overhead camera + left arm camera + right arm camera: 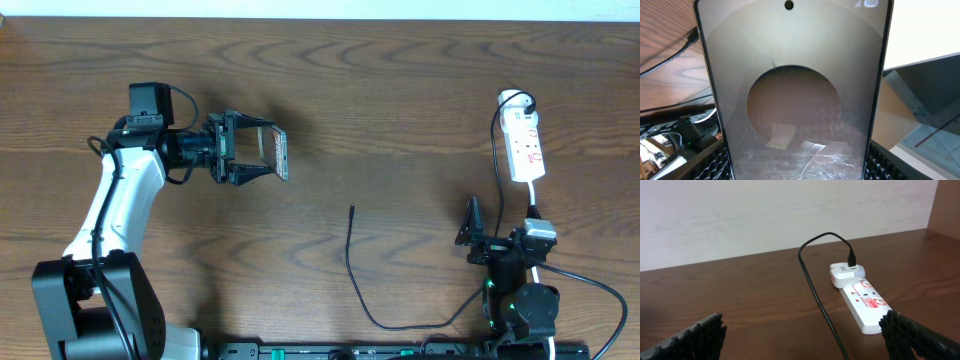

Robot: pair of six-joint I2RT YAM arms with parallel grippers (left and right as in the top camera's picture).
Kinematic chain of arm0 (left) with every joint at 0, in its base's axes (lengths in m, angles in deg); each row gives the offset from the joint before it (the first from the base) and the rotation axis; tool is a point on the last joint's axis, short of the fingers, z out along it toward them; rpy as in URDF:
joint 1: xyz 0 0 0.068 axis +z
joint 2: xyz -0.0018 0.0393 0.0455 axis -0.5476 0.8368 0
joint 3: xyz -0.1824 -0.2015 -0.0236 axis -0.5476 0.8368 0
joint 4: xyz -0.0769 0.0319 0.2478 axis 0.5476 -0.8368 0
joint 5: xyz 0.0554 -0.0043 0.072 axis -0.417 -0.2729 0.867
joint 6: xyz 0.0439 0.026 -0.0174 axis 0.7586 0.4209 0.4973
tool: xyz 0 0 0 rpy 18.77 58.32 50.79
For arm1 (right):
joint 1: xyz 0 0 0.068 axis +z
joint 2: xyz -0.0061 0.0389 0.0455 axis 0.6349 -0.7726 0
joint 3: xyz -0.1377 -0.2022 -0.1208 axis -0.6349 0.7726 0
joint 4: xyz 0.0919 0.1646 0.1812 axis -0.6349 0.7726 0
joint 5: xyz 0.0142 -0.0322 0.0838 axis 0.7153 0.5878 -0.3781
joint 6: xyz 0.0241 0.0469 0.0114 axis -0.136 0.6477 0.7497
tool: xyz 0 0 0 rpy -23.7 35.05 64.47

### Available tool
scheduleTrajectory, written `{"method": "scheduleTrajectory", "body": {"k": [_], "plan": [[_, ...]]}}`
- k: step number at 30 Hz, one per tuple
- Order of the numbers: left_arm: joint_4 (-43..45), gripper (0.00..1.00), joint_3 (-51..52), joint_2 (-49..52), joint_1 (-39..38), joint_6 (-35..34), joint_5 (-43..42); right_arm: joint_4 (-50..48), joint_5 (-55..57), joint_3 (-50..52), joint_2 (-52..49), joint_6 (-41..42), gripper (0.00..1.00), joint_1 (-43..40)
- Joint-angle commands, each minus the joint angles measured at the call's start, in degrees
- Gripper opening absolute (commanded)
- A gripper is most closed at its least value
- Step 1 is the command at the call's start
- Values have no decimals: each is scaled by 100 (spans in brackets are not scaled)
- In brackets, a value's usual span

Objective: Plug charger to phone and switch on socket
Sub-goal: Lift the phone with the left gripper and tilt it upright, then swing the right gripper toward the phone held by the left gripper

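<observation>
My left gripper [248, 152] is shut on the phone [275, 152] and holds it on edge above the left half of the table. In the left wrist view the phone [795, 90] fills the frame, its bronze face with a round patch standing between my fingers [715, 162]. The charger [350, 255], a thin black cable, lies mid-table with its plug tip [352, 209] free and pointing away. The cable tip [690, 37] also shows beside the phone. The white socket [525, 140] lies at the right. My right gripper [500, 235] stands open just short of the socket [865, 302], holding nothing.
A white adapter [846, 274] is plugged into the socket's far end, and the black cable [815, 290] runs from it toward my right gripper [805, 340]. A pale wall stands behind the table. The arm bases sit along the front edge.
</observation>
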Motion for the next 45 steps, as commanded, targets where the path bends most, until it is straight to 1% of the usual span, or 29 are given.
{"method": "scheduleTrajectory", "body": {"k": [1,5,11,13,15,17,19,20,25,28,33,36,38,41,42,44,45], "plan": [[17,7,-192,-107,9,-61,-304,24,-13,7,31,-83,99,33],[87,7,-192,-107,9,15,-212,24,-17,7,31,-81,99,33],[122,7,-188,-107,-4,205,376,-72,-133,4,31,-57,99,33],[122,7,-188,-107,-4,223,533,-251,-590,4,31,160,99,33],[125,7,-188,-105,-4,223,763,-446,-1158,4,31,181,99,33],[122,7,-186,-105,-4,221,905,-522,-1491,-4,31,350,99,33],[125,7,-186,-105,-4,216,992,-470,-1521,-61,24,776,99,33],[125,7,-186,-105,-4,216,1016,-450,-1521,-96,15,848,99,33],[125,7,-186,-105,-4,219,1115,-289,-1786,-728,-356,911,99,33],[127,7,-186,-105,-4,216,1204,-42,-2022,-1362,-944,992,99,33],[125,7,-186,-105,-4,216,1292,492,-2793,-2653,-2485,1005,99,33],[120,7,-186,-105,-4,216,1464,693,-3591,-3453,-3624,1307,99,33],[118,7,-186,-105,-4,214,1611,627,-4406,-3921,-4382,1528,99,33],[120,7,-186,-103,-4,192,1738,214,-5777,-4505,-5431,1663,99,33],[120,7,-186,-105,-4,192,1766,-122,-6277,-4660,-5796,1823,99,33],[120,8,-186,-105,-4,195,1908,-870,-6922,-4809,-6371,2363,99,33],[118,8,-186,-105,-4,195,2083,-1292,-7195,-4837,-6647,2892,99,33]]}}
